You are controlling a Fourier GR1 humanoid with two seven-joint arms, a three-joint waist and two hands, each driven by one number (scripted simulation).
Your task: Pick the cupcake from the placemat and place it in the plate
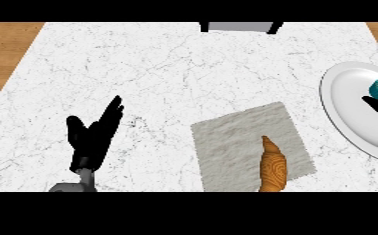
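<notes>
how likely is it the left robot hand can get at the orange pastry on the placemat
Probably yes: the left robot hand rests open left of the placemat, and nothing stands between it and the pastry on the mat's near side.

place: kitchen | signs: white marble counter [184,69] — grey placemat [244,134], white plate [343,109] | wood [16,44] at corners
</notes>
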